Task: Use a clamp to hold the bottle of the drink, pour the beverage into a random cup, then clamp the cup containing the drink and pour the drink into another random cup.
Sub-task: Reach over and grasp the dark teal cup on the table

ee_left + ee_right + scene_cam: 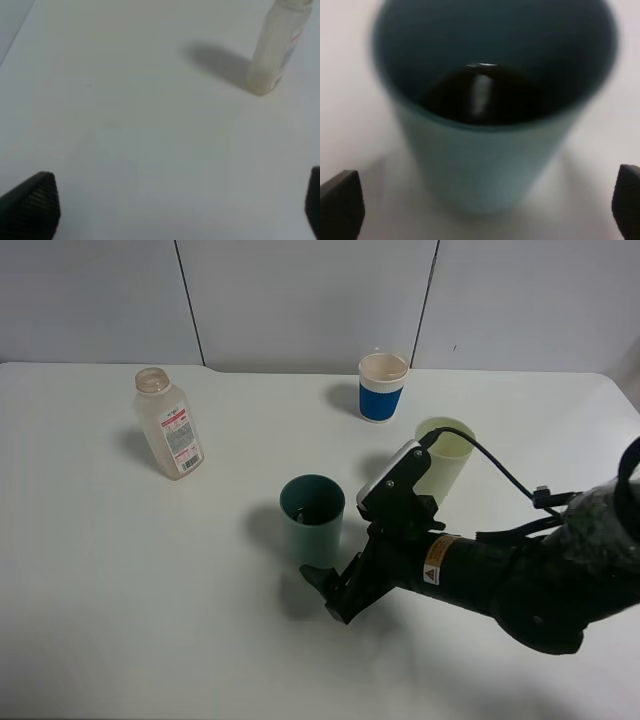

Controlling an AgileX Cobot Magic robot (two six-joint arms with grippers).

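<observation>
A white worktop [120,590] fills the high view. The black right arm [520,580] reaches in from the near right corner toward the middle.

Toward the far left corner, a clear plastic bottle [170,425] stands upright with no cap. It looks empty or nearly so.

Three cups stand upright and well apart. A teal cup [312,515] is near the middle of the worktop, a pale yellow cup [443,455] is to its right, and a blue-and-white paper cup [383,387] is close to the far edge.

The right gripper [328,595] sits low, just beside the near side of the teal cup. Its fingers are spread wide and grip nothing; the wrist view shows the cup ahead of them, with clear gaps on both sides. The left gripper [170,210] is also spread wide and holds nothing, hanging over bare worktop with the bottle well apart from it.

Inside the teal cup lies a pool of dark drink [480,95] — so the first pour appears finished. What seems to remain is closing on the teal cup, lifting it, and tipping it into one of the other two cups.
</observation>
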